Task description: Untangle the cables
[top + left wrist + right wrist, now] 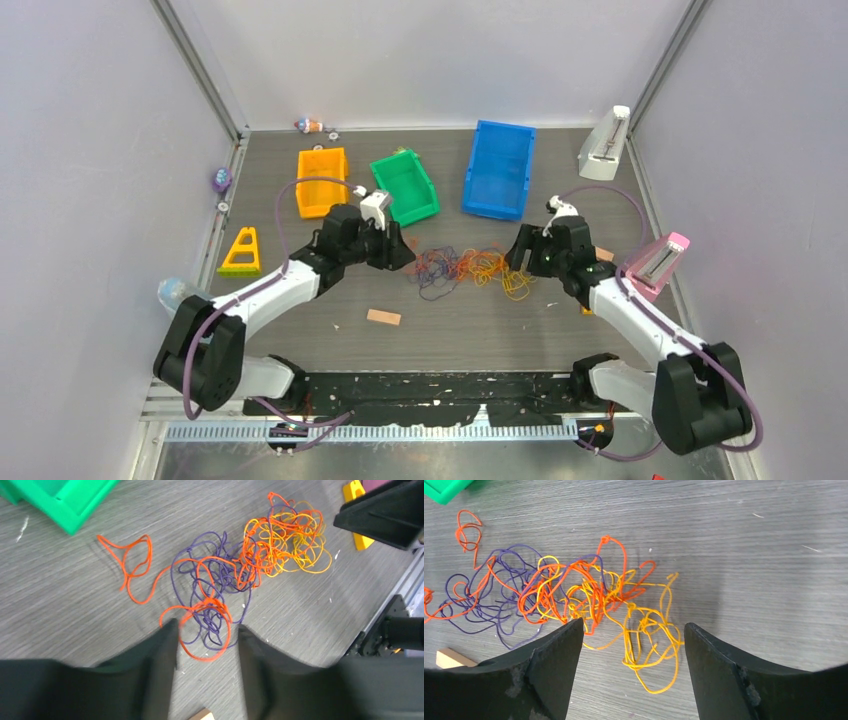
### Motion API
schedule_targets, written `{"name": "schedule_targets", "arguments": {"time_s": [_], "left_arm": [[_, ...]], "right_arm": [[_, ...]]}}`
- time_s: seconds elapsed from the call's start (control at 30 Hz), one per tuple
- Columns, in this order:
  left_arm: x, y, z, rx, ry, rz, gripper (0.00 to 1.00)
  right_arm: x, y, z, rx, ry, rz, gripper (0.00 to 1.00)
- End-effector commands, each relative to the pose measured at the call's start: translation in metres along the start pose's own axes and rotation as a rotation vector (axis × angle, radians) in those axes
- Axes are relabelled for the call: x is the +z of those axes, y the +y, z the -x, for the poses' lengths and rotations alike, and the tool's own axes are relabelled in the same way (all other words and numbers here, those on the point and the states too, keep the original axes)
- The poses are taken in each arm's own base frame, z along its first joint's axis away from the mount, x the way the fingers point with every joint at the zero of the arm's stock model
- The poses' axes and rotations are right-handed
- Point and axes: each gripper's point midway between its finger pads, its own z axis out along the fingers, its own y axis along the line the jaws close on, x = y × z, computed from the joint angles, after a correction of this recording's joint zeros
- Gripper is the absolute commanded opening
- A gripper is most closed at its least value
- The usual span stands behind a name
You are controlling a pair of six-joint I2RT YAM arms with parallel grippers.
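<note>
**Tangle Not Yet Parted, Both Grippers Open Over It**

We found the cables (pixel 468 268) lying in one loose heap on the grey table (pixel 600 330), in the middle ground between the two arms and just in front of the green bin (pixel 405 188). Nothing had been lifted clear, and no colour lay by itself.

From the left wrist view, the purple cable (pixel 200 575) was wound through with the orange cable (pixel 132 560), one end of which trailed out in an open loop toward the green bin. At the other end of the heap, the yellow cable (pixel 649 645) was knotted with more orange. The two clumps were joined by orange runs, so we judged it a single tangle.

The left gripper (pixel 207 630) stood with its fingers apart over the purple-and-orange end, an orange loop lying in the gap between them. The right gripper (pixel 633 626) had its fingers spread wide over the yellow loops, clamped on nothing. Neither set of fingertips touched a strand; both merely hung above the heap.

As we judged it, nearly all the work was left to do: purple from orange, yellow from orange, and each laid well apart. A small wooden block (pixel 383 317) lay near the heap, not touching it.
</note>
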Motion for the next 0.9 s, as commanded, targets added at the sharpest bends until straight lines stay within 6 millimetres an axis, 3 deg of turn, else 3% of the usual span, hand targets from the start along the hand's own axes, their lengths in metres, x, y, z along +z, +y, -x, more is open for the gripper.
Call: {"name": "schedule_targets", "arguments": {"time_s": [0.0, 0.07, 0.17, 0.27, 0.47, 0.63, 0.77, 0.87], "left_arm": [[0.002, -0.012, 0.005, 0.076, 0.028, 0.02, 0.6], [0.005, -0.012, 0.002, 0.099, 0.053, 0.053, 0.69], [0.014, -0.017, -0.005, 0.108, 0.098, 0.05, 0.74], [0.026, -0.031, -0.006, 0.113, 0.12, 0.01, 0.78], [0.05, -0.038, -0.001, 0.11, 0.112, 0.016, 0.89], [0.062, -0.035, -0.009, 0.113, 0.181, 0.017, 0.9], [0.072, -0.041, -0.017, 0.147, 0.257, -0.025, 0.89], [0.079, -0.045, -0.027, 0.147, 0.288, -0.072, 0.88]], "right_arm": [[0.009, 0.024, 0.016, -0.083, 0.034, 0.083, 0.75], [0.017, 0.025, 0.008, -0.112, 0.075, 0.055, 0.72], [0.033, 0.029, -0.005, -0.14, 0.122, 0.032, 0.66], [0.049, 0.041, -0.019, -0.148, 0.154, 0.047, 0.55], [0.06, 0.091, -0.032, -0.182, 0.144, 0.202, 0.3], [0.04, 0.14, -0.027, -0.266, 0.138, 0.402, 0.23], [0.011, 0.146, -0.008, -0.281, 0.033, 0.429, 0.23], [0.004, 0.142, -0.013, -0.25, 0.032, 0.432, 0.27]]}}
